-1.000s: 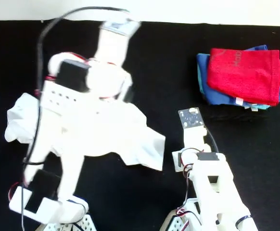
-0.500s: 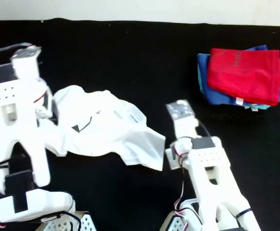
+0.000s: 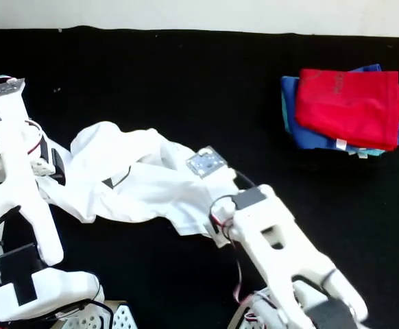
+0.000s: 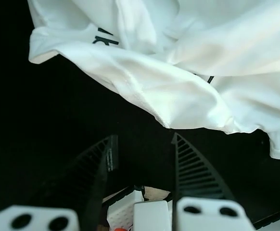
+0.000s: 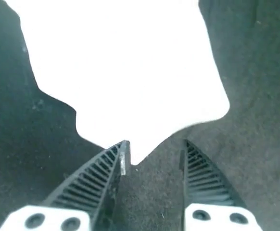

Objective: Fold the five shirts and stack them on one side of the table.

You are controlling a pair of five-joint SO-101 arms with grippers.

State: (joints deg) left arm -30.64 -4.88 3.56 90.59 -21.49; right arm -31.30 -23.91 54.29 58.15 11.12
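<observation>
Jaws spread on both arms, the right now swung left onto the white shirt [image 3: 144, 184].

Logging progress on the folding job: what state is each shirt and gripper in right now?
white shirt: unfolded, crumpled on the table.
red shirt: folded, topmost.
blue shirt: folded, under the red shirt.
left gripper: open, empty.
right gripper: open, at the white shirt's edge.
</observation>
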